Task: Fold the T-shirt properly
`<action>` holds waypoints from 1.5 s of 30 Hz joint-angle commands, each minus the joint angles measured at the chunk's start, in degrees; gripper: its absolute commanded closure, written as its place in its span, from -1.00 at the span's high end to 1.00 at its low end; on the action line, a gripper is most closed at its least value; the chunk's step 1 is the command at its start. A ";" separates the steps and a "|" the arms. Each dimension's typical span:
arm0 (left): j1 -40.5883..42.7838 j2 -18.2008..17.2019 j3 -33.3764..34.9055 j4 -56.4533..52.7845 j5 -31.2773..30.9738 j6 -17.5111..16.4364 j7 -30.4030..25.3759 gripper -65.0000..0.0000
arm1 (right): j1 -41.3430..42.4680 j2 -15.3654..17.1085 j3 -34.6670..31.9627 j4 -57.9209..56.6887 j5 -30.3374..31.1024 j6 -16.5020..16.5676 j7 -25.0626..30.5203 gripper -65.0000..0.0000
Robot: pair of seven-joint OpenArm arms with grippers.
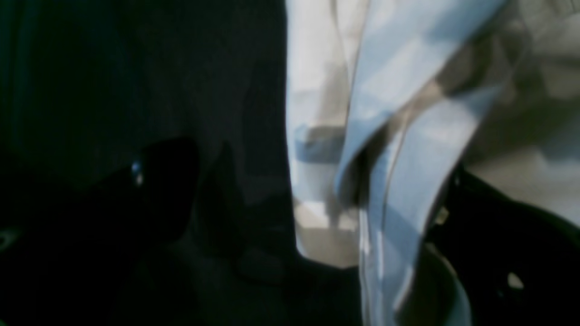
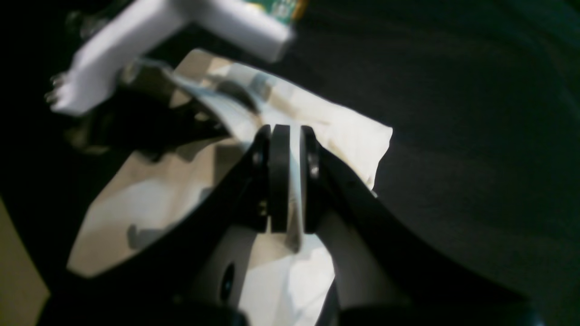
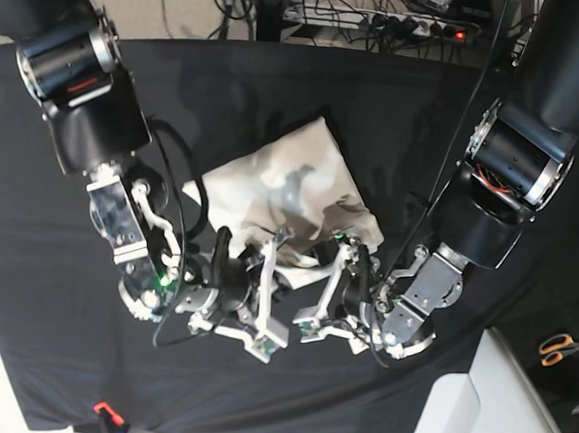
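The cream T-shirt [image 3: 277, 185] lies folded into a rough rectangle in the middle of the black table cover [image 3: 53, 288]. Both grippers are at its near edge. In the right wrist view my right gripper [image 2: 287, 176] is shut on a thin fold of the T-shirt [image 2: 335, 131]; in the base view this right gripper [image 3: 272, 250] sits at the view's left. My left gripper [image 3: 352, 254] stands open beside it. In the left wrist view its dark fingers [image 1: 158, 190] are spread wide apart, and blurred T-shirt cloth [image 1: 408, 113] hangs loose over the right-hand one.
Orange-handled scissors [image 3: 560, 348] lie at the right edge of the cover. A white table edge [image 3: 475, 412] runs along the front right. Cables and a power strip [image 3: 415, 24] lie behind the table. A small red object [image 3: 104, 410] is at the front left.
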 commanded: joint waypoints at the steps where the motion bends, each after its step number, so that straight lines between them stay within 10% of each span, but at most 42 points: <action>1: -2.05 -0.02 -0.29 0.95 -0.22 1.00 -0.58 0.90 | 0.58 0.61 0.26 2.60 0.79 0.30 -0.25 -0.87; 12: -2.49 -0.11 -0.82 0.52 -0.57 3.20 -3.65 0.90 | -9.88 4.57 8.17 16.14 0.62 0.21 -9.83 -0.87; 29: 1.20 -0.63 -22.62 0.43 -1.36 3.03 -3.74 0.90 | -14.18 4.83 8.26 17.02 0.62 0.21 -10.09 -0.88; 38: 2.08 -1.25 -24.29 0.87 -13.58 2.85 -3.04 0.90 | -14.27 4.92 8.26 18.07 0.62 0.21 -10.18 -0.88; 45: 5.95 -5.47 -24.21 14.14 -33.80 3.20 8.74 0.64 | -16.03 6.85 8.35 18.86 0.62 0.21 -10.18 -0.88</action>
